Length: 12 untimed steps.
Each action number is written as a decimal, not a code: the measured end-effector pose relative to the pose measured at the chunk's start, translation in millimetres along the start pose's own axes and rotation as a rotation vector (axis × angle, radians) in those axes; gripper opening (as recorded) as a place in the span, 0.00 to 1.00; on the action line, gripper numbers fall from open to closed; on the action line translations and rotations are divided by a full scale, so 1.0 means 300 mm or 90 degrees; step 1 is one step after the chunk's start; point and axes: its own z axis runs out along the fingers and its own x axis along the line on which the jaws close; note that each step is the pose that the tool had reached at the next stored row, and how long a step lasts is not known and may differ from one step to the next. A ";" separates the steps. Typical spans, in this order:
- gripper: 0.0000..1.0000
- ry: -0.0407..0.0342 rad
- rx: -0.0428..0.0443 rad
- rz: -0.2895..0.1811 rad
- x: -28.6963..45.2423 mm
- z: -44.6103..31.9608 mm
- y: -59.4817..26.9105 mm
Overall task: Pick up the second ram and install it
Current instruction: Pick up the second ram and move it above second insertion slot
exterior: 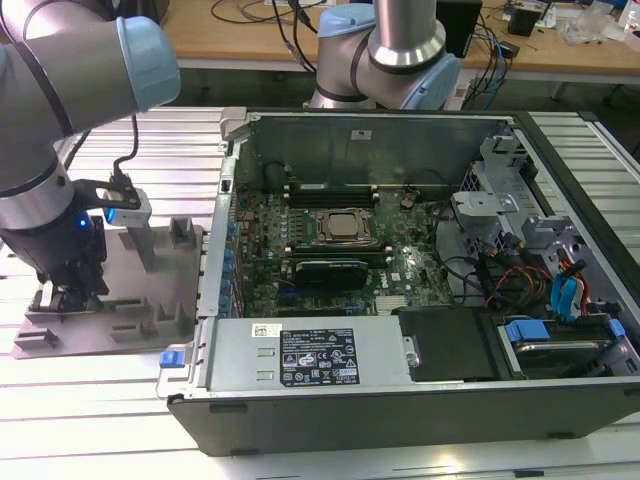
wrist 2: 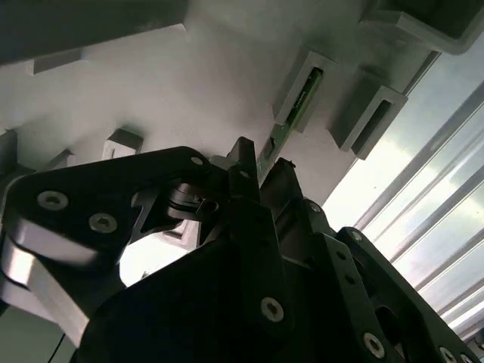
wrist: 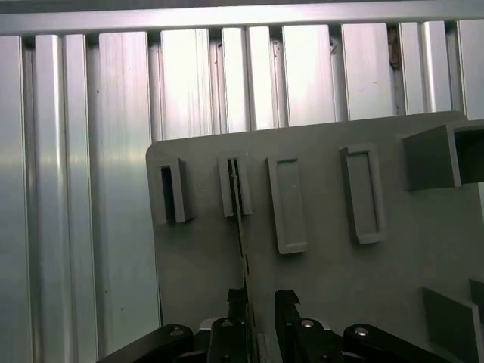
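The second ram [wrist: 241, 227] is a thin green board standing on edge in a slot of the grey tray [wrist: 325, 272]. In the second wrist view its green edge [wrist 2: 301, 98] runs from the slot holder toward the black fingers [wrist 2: 243, 162]. My gripper [wrist: 261, 301] straddles the board's near end: one finger lies against it and the other stands a little apart, so the jaws look open. In the exterior view the gripper [exterior: 72, 295] points down onto the tray [exterior: 100, 338], to the left of the open computer case [exterior: 400, 250].
Inside the case lie the motherboard with the silver processor socket [exterior: 345, 228], long memory slots [exterior: 330, 190] behind it, a power supply [exterior: 320, 355] at the front and cables [exterior: 540, 280] on the exterior view's right. A second arm base [exterior: 390, 50] stands behind the case. Ribbed aluminium table [wrist: 91, 189] surrounds the tray.
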 end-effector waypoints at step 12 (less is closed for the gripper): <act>0.28 -0.0085 -0.0006 -0.044 0.013 0.013 0.013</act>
